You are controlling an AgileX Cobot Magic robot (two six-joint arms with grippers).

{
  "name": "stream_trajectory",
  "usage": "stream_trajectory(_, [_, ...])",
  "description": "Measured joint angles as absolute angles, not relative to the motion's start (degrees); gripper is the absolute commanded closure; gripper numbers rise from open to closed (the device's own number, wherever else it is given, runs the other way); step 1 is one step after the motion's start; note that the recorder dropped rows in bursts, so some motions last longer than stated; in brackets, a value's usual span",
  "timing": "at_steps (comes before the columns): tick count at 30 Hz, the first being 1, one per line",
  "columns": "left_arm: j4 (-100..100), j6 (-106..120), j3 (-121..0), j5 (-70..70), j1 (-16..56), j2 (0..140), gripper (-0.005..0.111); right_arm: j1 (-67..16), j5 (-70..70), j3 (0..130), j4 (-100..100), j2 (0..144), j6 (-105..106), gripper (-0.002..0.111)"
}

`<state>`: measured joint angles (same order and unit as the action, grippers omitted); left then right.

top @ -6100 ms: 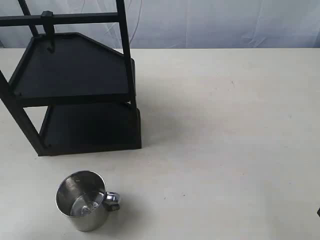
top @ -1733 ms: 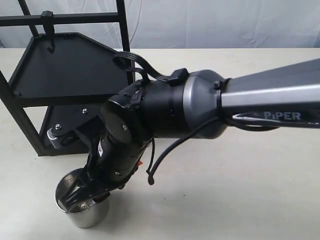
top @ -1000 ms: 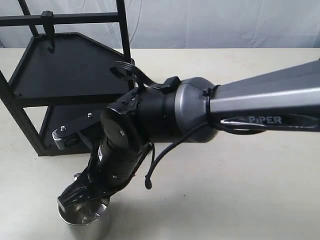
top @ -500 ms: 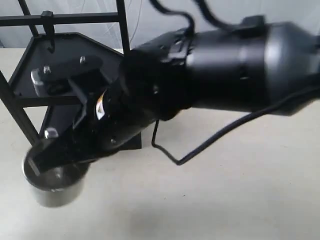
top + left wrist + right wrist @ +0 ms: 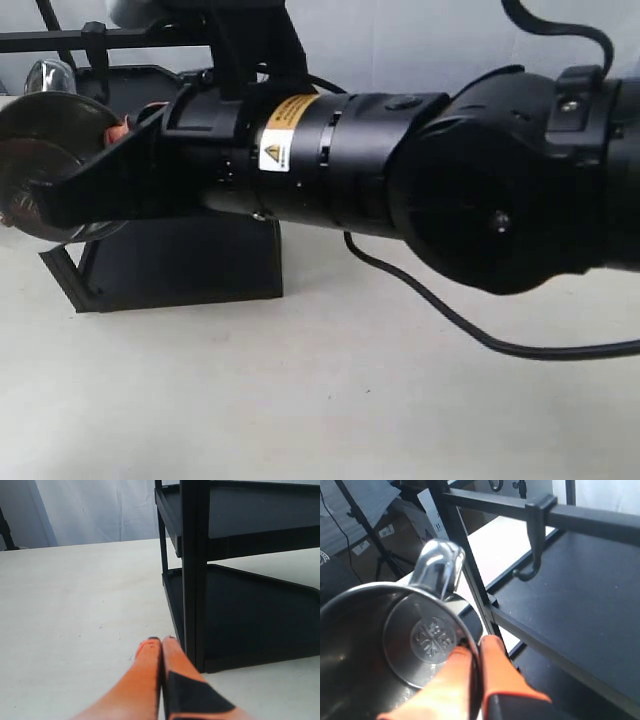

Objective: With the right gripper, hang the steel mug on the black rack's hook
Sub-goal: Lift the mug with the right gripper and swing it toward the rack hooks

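My right gripper [image 5: 50,200] is shut on the wall of the steel mug [image 5: 50,140], one orange finger inside the rim and one outside. It holds the mug tipped on its side in the air at the far left, in front of the black rack [image 5: 180,260]. The mug's looped handle [image 5: 437,567] points up towards the crossbar [image 5: 595,520]. The hook [image 5: 532,555] hangs from that crossbar, apart from the handle and further along the bar. In the right wrist view the gripper [image 5: 475,647] pinches the mug [image 5: 380,645] at its rim. My left gripper [image 5: 161,642] is shut and empty, low by a rack post [image 5: 195,580].
The rack's upper shelf [image 5: 590,605] lies just under the hook. The right arm's thick black body [image 5: 430,190] and its cable [image 5: 450,320] span the middle of the exterior view, above the pale tabletop [image 5: 330,400].
The right gripper took the mug by its rim on the table and has lifted it up and to the left, tipping it over, to the height of the rack's crossbar.
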<state>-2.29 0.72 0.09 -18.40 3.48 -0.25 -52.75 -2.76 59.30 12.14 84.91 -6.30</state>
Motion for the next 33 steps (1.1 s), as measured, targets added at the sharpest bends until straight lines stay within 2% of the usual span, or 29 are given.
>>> stream_trajectory(7, [-2.29,0.72,0.09,-18.4,3.48,-0.25,0.107,-52.75,-9.04,59.17,12.14,87.23,-6.21,0.109])
stream_trajectory(19, [-2.29,0.72,0.09,-18.4,3.48,-0.25,0.107,-52.75,-10.95,59.17,11.78,88.71,-6.58,0.109])
stream_trajectory(28, [-2.29,0.72,0.09,-18.4,3.48,-0.25,0.107,-52.75,-3.19,59.17,-9.56,85.49,-11.11,0.109])
stream_trajectory(33, [-2.29,0.72,0.09,-18.4,3.48,-0.25,0.107,-51.12,-1.73,59.13,-13.25,82.95,-11.23,0.109])
